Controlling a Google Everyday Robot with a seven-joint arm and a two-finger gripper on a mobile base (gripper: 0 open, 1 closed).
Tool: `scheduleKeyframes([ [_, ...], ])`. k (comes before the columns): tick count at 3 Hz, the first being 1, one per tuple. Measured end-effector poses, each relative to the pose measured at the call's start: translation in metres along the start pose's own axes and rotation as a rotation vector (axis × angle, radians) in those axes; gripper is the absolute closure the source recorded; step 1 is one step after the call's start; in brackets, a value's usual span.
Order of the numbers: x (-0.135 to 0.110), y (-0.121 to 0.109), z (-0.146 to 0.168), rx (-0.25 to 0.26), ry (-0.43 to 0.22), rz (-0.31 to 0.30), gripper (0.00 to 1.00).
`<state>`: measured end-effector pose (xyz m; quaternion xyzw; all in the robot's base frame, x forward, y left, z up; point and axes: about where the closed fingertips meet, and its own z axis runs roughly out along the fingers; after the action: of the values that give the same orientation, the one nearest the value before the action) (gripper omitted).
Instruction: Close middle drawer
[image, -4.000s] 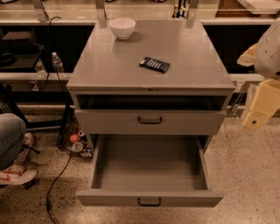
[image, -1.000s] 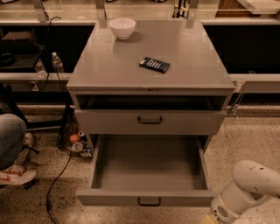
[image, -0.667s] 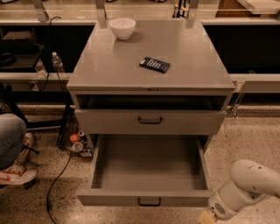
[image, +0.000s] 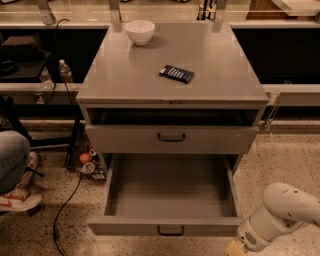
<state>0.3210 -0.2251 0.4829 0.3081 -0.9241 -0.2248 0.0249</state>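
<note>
Speckled terrazzo flooring is seen around a grey desk (image: 220, 85), on whose top a white bowl (image: 139, 31) and a dark flat packet (image: 176, 73) are set well apart. Below the top, a taller-fronted drawer (image: 215, 140) is seen nearly closed. Under it the middle drawer (image: 125, 228) is pulled far out toward the camera, with its long tray bare and its small bar handle (image: 170, 230) centred on the low front panel.

A change is noted in the arm alone. Four seconds ago it was held high at the right edge, beside the desk top. Since then it has been brought down to floor level, and it is now placed slightly closer to the right front corner of the middle drawer. The drawer itself has not been moved, and its front panel is found in the same place throughout. From this it is judged that the approach is nearly complete, while the push that would close the drawer has not yet been started.

The gripper (image: 235, 249) is cut by the lower edge of the view, just beside the right end of the drawer front, below the white arm (image: 285, 210). Nothing is seen to be held by it, and contact with the panel cannot be confirmed. Whether it is open or closed cannot be told.
</note>
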Motion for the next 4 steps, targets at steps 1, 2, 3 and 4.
scheduleKeyframes([
  [1, -0.008, -0.015, 0.016, -0.006, -0.03, 0.006, 1.0],
  [2, -0.025, -0.042, 0.039, -0.002, -0.084, 0.002, 1.0],
  [3, -0.035, -0.063, 0.058, -0.007, -0.129, 0.016, 1.0],
  [4, -0.057, -0.076, 0.065, -0.015, -0.205, -0.008, 1.0],
])
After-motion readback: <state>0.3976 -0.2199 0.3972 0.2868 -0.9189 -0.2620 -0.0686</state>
